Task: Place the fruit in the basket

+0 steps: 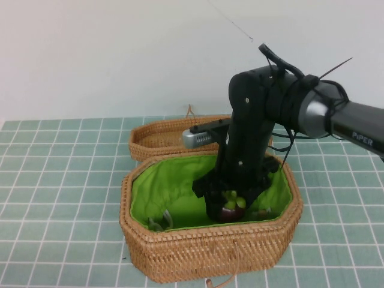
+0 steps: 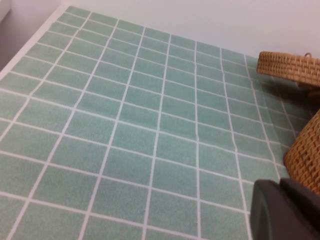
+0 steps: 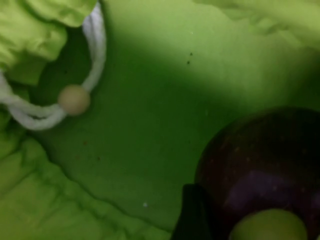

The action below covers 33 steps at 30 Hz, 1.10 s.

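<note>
Fruit (image 3: 265,165) — dark purple-brown, pale green lobes (image 3: 269,226) visible — rests on green lining (image 3: 165,100). White cord (image 3: 95,45) carries a tan bead (image 3: 74,99).

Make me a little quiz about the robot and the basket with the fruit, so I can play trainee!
1. True or false: the fruit is down inside the basket.
2. Which gripper reaches into the basket?
3. The lining is: A red, B green, C blue.

Key: 1 true. 2 the right gripper, at the fruit; the left gripper sits over the tiled table beside the basket. 3 B.
</note>
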Each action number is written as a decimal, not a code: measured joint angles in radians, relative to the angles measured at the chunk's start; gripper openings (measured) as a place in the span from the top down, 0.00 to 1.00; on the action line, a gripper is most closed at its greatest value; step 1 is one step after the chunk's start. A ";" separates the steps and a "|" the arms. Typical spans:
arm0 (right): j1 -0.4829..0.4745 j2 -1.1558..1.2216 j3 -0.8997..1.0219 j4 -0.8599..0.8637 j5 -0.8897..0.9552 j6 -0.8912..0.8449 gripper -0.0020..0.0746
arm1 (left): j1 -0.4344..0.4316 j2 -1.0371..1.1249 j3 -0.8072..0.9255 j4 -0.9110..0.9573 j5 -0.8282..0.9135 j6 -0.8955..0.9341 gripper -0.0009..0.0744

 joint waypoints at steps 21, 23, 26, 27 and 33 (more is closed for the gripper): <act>0.000 -0.042 -0.290 -0.002 0.033 0.029 0.20 | 0.000 0.000 0.000 0.000 0.000 0.000 0.99; 0.000 -0.068 -0.336 -0.002 0.033 0.020 0.37 | 0.000 0.000 0.000 0.000 0.000 0.000 0.99; 0.000 -0.122 -0.381 -0.006 0.033 -0.027 0.72 | 0.000 0.000 0.000 0.000 0.000 0.000 0.99; 0.000 -0.146 -0.385 -0.019 0.033 -0.033 0.81 | 0.000 0.000 0.000 0.000 0.000 0.000 0.99; 0.000 -0.296 -0.386 -0.187 0.039 -0.061 0.96 | 0.000 0.000 0.000 0.000 0.000 0.000 0.99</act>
